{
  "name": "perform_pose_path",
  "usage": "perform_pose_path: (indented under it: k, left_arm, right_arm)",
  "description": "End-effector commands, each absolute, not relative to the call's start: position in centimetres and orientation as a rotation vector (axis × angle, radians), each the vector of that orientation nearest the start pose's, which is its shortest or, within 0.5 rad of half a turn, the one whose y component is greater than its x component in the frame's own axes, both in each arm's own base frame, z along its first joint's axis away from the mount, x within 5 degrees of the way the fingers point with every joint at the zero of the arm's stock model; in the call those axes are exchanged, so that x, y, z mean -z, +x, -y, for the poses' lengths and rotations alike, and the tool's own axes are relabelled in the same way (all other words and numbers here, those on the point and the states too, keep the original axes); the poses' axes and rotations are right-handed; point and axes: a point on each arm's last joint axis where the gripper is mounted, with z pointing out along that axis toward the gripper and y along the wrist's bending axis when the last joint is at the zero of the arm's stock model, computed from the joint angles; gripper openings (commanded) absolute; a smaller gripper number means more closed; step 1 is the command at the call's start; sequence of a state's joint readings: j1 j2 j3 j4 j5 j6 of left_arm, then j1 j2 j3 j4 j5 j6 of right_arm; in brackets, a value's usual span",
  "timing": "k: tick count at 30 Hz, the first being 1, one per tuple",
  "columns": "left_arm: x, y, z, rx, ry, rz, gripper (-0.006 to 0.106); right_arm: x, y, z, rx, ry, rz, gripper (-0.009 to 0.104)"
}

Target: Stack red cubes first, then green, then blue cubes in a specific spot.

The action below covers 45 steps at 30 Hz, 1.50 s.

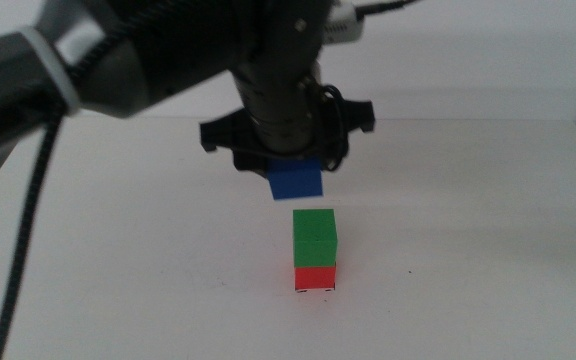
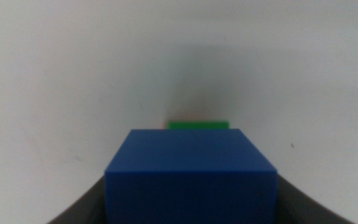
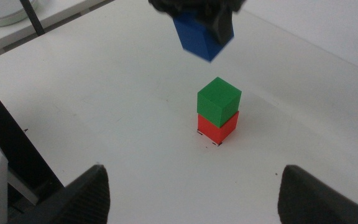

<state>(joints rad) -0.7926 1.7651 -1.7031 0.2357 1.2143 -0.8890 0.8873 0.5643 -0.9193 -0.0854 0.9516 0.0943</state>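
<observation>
Aloft, left end effector (image 1: 295,172) clamped on blue cube (image 1: 296,181) — above green cube (image 1: 315,236), right end effector (image 3: 194,190) spread wide, idle

The blue cube (image 2: 190,177), green cube (image 1: 315,237) and red cube (image 1: 315,277) have smooth, matt, plastic-looking faces. The table (image 1: 488,250) is smooth, matt white. The left gripper (image 1: 290,165) housing is dark with a slight sheen.

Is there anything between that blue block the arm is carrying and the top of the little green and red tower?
Nothing visible. The left gripper holds the blue cube in the air above the green cube, which sits on the red cube. Only open air separates them. The right gripper waits back from the stack, jaws open.
</observation>
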Motion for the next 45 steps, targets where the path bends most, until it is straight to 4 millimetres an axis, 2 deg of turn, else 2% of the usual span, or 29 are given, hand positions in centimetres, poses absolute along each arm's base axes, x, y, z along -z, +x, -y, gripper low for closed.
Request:
perform_pose_path:
  k: [1,8,12,20,42,43,45]
  left_arm:
    - [-33.4,27.6,26.1,0.172,-0.101,-2.720,-0.002]
    - [-31.1,28.3,27.0,0.118,-0.050,-2.774,-0.002]
    - [-30.4,28.8,27.3,0.105,-0.041,-2.768,-0.002]
    - [-29.5,29.4,28.2,0.166,-0.043,-2.751,-0.002]
    - [-27.5,30.0,28.8,0.119,-0.024,-2.779,-0.002]
    - [-27.4,30.0,28.8,0.114,-0.028,-2.782,-0.001]
    - [-27.4,30.0,28.8,0.111,-0.031,-2.790,0.008]
  right_arm:
    - [-38.8,5.4,-5.6,-0.489,-0.828,-1.937,0.089]
    - [-38.8,5.4,-5.6,-0.489,-0.828,-1.937,0.089]
    - [-38.8,5.4,-5.6,-0.489,-0.828,-1.937,0.089]
    - [-38.8,5.4,-5.6,-0.489,-0.828,-1.937,0.089]
    - [-38.8,5.4,-5.6,-0.489,-0.828,-1.937,0.089]
    - [-38.8,5.4,-5.6,-0.489,-0.828,-1.937,0.089]
    - [-38.8,5.4,-5.6,-0.489,-0.828,-1.937,0.089]
